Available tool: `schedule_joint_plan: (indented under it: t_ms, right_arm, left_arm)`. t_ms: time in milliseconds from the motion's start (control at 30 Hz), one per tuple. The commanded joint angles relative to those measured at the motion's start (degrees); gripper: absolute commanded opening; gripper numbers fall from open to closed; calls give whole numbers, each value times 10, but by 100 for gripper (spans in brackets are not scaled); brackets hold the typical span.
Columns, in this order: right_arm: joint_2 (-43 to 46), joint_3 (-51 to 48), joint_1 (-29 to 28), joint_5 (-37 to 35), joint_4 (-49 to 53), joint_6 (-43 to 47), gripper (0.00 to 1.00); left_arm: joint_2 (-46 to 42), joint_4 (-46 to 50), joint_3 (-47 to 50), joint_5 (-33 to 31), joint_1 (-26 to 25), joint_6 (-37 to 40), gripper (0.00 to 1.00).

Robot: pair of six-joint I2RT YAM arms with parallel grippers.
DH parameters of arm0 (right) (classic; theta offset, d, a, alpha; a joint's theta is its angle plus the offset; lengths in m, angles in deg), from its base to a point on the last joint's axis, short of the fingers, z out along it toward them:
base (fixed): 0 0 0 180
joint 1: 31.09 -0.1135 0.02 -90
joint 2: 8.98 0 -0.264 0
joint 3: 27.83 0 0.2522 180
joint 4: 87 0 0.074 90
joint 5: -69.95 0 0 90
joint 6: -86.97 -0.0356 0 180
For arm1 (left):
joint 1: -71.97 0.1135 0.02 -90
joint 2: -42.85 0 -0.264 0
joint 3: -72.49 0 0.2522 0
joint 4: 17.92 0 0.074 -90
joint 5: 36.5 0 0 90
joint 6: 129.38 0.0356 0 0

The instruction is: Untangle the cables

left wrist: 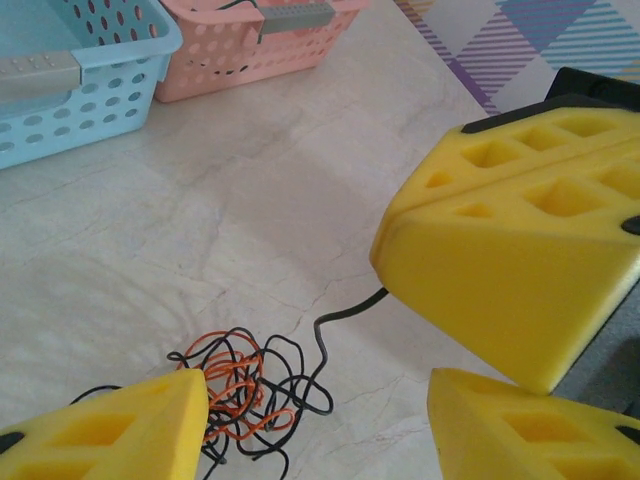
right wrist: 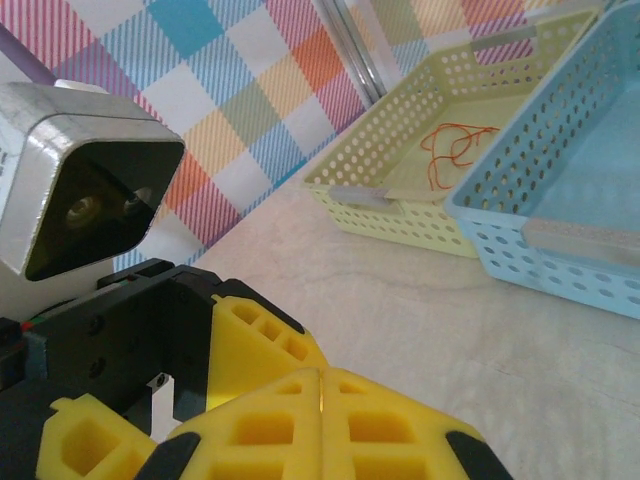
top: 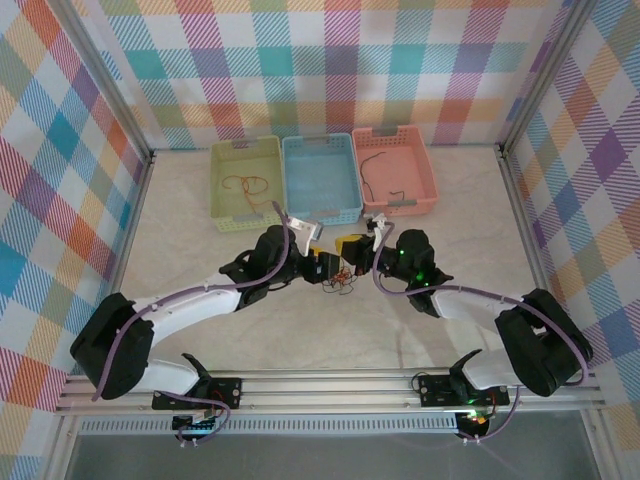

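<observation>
Three baskets: yellow (top: 232,205), blue (top: 320,176), pink (top: 412,172); two single cables: orange (top: 247,184), black (top: 364,180); one tangle (top: 342,284).

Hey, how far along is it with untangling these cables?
Looks partly done: one orange cable lies in the yellow basket, one black cable in the pink basket. In hand: the right pincer is shut, seemingly on a black strand leading out of the knot; the left pincer is open beside it. Left: the orange-and-black knot on the table is unsorted.
</observation>
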Motion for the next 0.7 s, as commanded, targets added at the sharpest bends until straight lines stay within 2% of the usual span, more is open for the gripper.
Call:
schedule_joint_plan:
  t_ms: [0,67,267,667]
  right_arm:
    - [-5,-7,-10,36,-39,-11,0]
    - [-6,-6,-10,39,-38,-9,0]
    - [-14,-3,-10,49,-39,-4,0]
    - [-21,-1,-10,78,-50,0,0]
  left_arm:
    - [31,-60,-32,24,-5,19,58]
    - [42,-65,-41,19,-4,22,57]
    - [46,-191,20,1,-5,52,53]
    - [94,-259,35,8,-6,74,54]
